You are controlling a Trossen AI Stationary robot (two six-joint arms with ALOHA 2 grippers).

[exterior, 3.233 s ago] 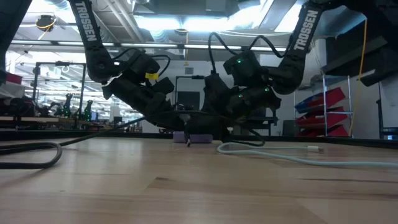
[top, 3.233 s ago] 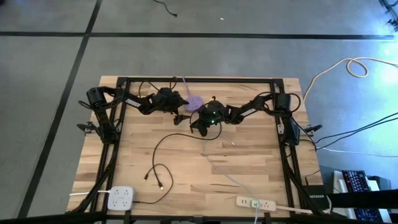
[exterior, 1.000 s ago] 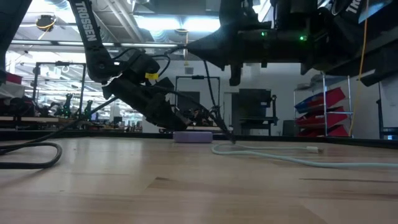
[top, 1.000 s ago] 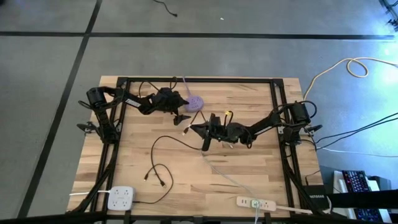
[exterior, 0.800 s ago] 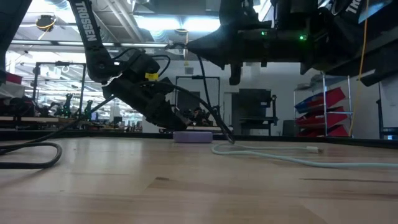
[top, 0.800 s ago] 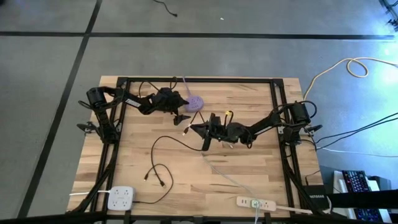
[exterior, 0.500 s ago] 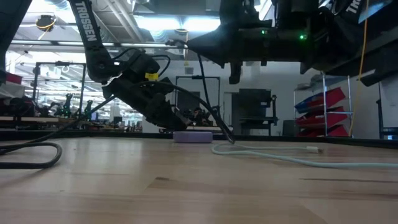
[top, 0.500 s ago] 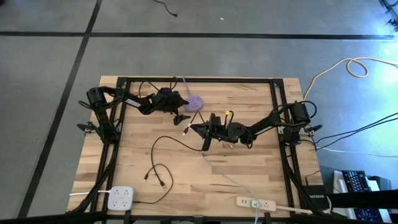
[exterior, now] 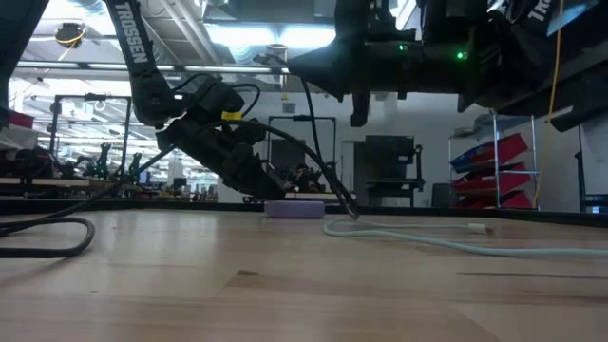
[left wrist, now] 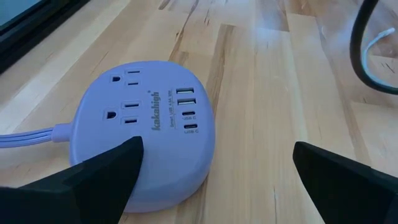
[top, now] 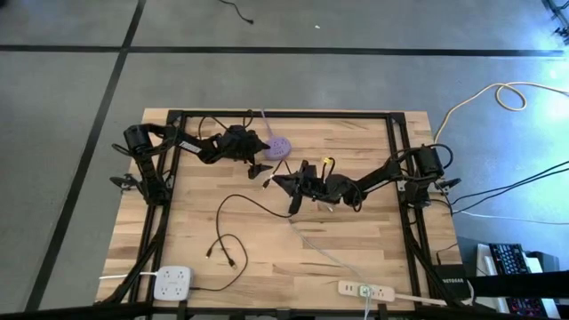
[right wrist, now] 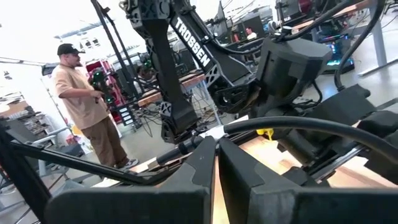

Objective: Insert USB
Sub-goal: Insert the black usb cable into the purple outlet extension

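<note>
Lifted clear of the purple hub, the right gripper pinches the black cable beside the wide-open left gripper.

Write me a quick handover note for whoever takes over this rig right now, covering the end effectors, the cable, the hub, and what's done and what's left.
Left end effector: open, empty, low over the table beside the purple hub.
Right end effector: shut on the black cable near its plug end, raised above the table, a little in front of the hub.
Hub: at the table's back edge, USB ports on top, all empty.
Done: cable picked up.
Left: bring the plug to a USB port, insert, release. The rest of the cable trails loose toward the table's front.
</note>
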